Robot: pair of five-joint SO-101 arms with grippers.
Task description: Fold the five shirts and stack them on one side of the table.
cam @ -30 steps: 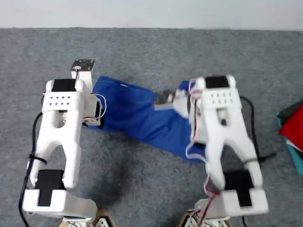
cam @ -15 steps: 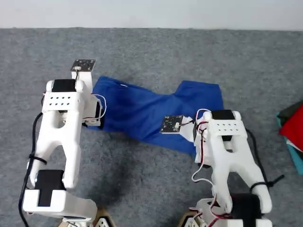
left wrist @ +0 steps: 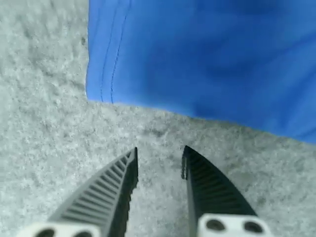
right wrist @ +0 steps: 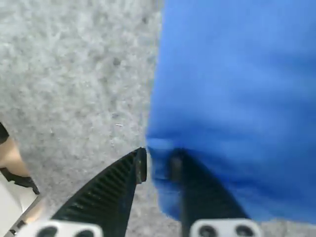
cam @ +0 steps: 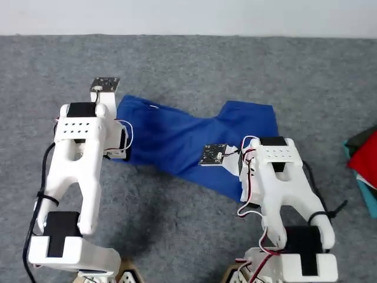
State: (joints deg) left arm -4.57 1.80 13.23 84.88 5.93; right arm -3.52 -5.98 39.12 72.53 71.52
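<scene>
On the left of the high view the left arm (cam: 76,153) stands over the grey table cover (cam: 194,65), its wrist end at the left end of the blue shirt (cam: 171,144). Its own camera shows the left gripper (left wrist: 159,158) with the two ridged fingers (left wrist: 116,190) spread apart and nothing between them. Their tips are over bare grey cover, just short of the shirt's stitched hem (left wrist: 106,59), whose corner lies a little ahead of the tips and off toward one finger, not touching either.

The blue shirt lies crumpled across the middle of the table, running from the left arm's wrist toward the right arm, with one flap spread flat at the far right end.

The right arm (cam: 280,177) sits drawn in at the shirt's near right edge. The right gripper (right wrist: 158,165) is closing on that edge: a bunched fold of blue cloth (right wrist: 237,89) is between the fingers, one finger (right wrist: 116,190) on the bare grey side, the other partly covered by the fabric.

At the far right edge of the table lies a pile of other shirts, red (cam: 366,158) over teal (cam: 370,194), with a dark one (cam: 360,140) behind
</scene>
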